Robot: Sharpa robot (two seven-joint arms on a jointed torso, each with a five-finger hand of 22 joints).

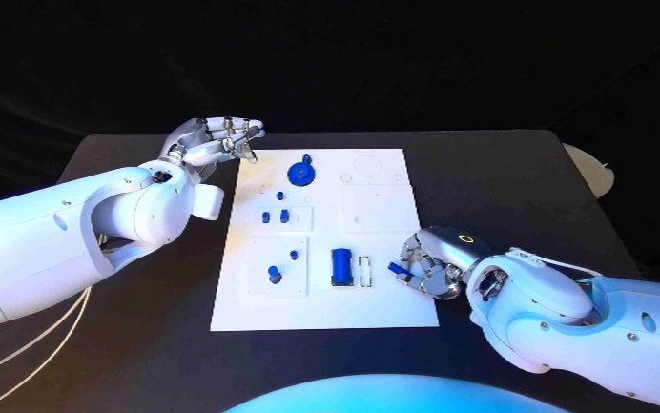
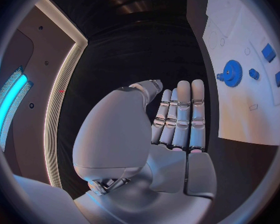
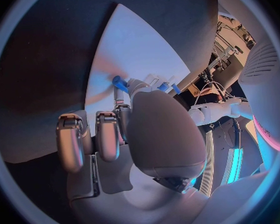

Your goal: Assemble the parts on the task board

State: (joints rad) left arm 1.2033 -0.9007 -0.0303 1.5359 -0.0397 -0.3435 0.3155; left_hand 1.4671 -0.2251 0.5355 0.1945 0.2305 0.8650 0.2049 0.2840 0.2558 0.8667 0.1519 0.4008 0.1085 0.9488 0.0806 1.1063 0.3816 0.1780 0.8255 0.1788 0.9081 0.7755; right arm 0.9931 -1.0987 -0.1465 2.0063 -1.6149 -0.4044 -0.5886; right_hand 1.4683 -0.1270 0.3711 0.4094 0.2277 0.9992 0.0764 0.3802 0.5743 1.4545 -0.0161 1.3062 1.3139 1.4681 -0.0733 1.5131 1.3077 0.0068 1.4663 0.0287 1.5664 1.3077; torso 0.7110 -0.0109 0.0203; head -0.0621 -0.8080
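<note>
The white task board (image 1: 385,308) lies in the middle of the black table. On it are a blue gear (image 1: 300,175), two small blue pegs (image 1: 276,215), a long blue block (image 1: 340,266) and more small blue parts (image 1: 274,273). My right hand (image 1: 429,265) hovers at the board's near right edge and pinches a small blue part (image 1: 396,268), which shows at the fingertips (image 3: 119,82) in the right wrist view over the board (image 3: 140,45). My left hand (image 1: 214,141) hovers off the board's far left corner, fingers (image 2: 180,114) partly open and close together, holding nothing. The gear (image 2: 232,73) lies beside it.
A white slot piece (image 1: 366,270) sits next to the long blue block. Round outlines mark the board's far right part (image 1: 369,165). A pale round object (image 1: 594,167) lies at the table's right edge. Black tabletop surrounds the board on all sides.
</note>
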